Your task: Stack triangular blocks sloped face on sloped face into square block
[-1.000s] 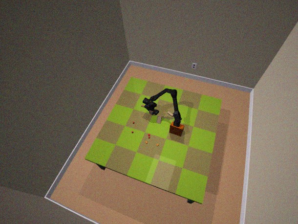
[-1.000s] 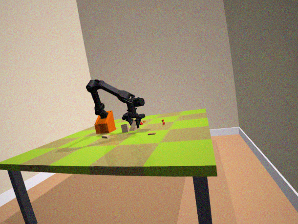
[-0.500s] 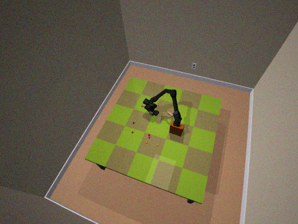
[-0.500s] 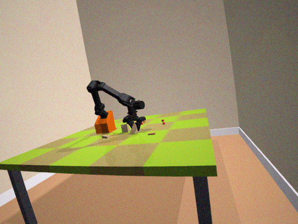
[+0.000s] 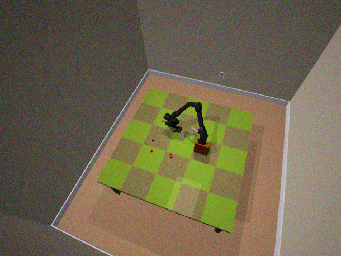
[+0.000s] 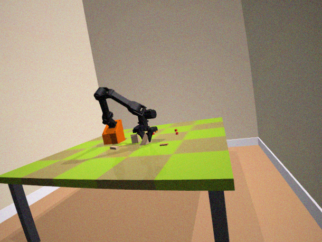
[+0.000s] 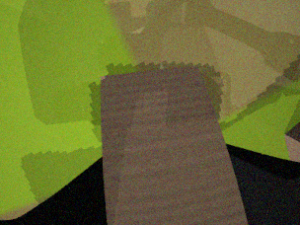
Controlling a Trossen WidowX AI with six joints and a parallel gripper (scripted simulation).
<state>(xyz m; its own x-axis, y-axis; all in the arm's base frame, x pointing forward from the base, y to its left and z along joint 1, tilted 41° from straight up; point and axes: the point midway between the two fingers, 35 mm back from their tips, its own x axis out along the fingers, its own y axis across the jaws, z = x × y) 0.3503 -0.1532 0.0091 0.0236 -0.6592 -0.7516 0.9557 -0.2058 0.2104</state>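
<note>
The green-and-tan checkered table (image 5: 184,193) (image 6: 195,164) has its nearest edge in the exterior view well apart from the black gripper (image 5: 174,127) (image 6: 147,138). Room around the gripper is tighter: a grey-brown wooden block (image 5: 182,136) (image 6: 135,138) stands on the table near it, toward the orange box-shaped base (image 5: 198,150) (image 6: 121,132). A flat, light wooden piece (image 5: 194,130) (image 6: 114,148) lies near the base, and a thin brown wooden piece (image 5: 164,121) (image 6: 163,144) lies on the gripper's other side. Small red cubes sit farther off.

The gripper's fingers are partly apart, closed on a brown triangular wooden block (image 5: 173,129) (image 6: 144,140) (image 7: 165,148), low over the table and apart from the standing block. Whether the held block touches the table, I cannot tell.
</note>
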